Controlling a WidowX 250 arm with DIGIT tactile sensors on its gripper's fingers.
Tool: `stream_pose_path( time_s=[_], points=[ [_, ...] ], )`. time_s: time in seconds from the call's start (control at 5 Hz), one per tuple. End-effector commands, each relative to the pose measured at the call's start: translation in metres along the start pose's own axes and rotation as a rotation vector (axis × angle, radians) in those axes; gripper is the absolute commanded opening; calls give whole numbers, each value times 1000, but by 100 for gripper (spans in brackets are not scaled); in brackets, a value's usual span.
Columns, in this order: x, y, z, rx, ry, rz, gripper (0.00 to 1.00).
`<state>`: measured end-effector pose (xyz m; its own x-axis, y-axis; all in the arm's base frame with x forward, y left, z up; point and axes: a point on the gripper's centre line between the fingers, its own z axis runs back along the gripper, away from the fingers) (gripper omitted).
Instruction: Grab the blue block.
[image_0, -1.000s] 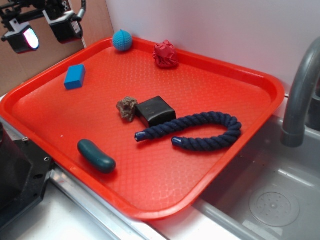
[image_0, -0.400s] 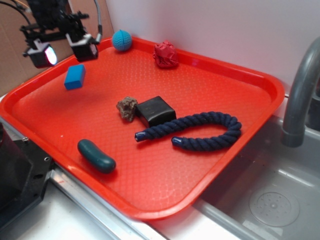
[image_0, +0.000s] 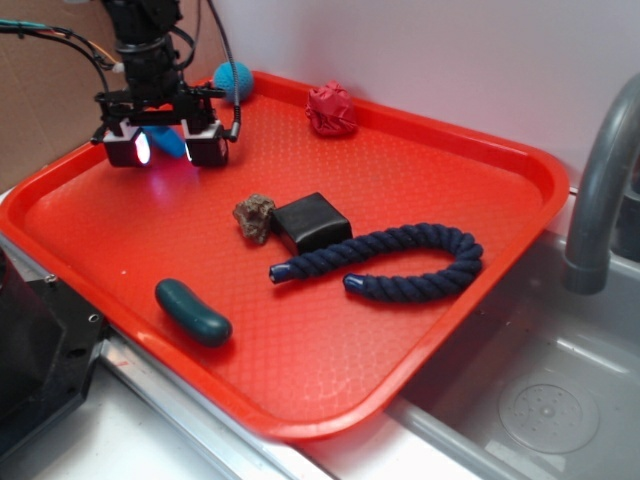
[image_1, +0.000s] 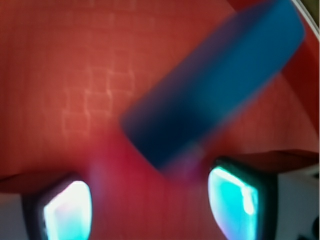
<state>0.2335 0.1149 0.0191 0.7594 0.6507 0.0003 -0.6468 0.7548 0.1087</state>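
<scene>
Blue block (image_0: 167, 142) just beyond my fingers, near the red tray's (image_0: 520, 165) far-left rim.

My claw (image_0: 165, 147) hangs spread wide just short of it, not clamped; in the wrist view its long axis runs diagonally. Open tray floor lies toward the black box (image_0: 311, 221).

No text, labels, brands, numbers or signs are showing legibly in either view. The exterior view is showing only plain, unmarked surfaces. The wrist view is blurring heavily at close range, and nothing resembling lettering is appearing there.
</scene>
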Motion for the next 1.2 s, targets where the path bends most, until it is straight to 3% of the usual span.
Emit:
stream_pose_path(
  time_s=[0.0,0.2,0.4,0.8,1.0],
  points=[
    [15,16,1,2,-7,26,100],
    [6,29,28,-105,-81,131,100],
    [6,32,55,-249,-103,314,100],
    [4,36,70,-356,-158,506,100],
    [30,17,62,-336,-187,520,100]
  ],
)
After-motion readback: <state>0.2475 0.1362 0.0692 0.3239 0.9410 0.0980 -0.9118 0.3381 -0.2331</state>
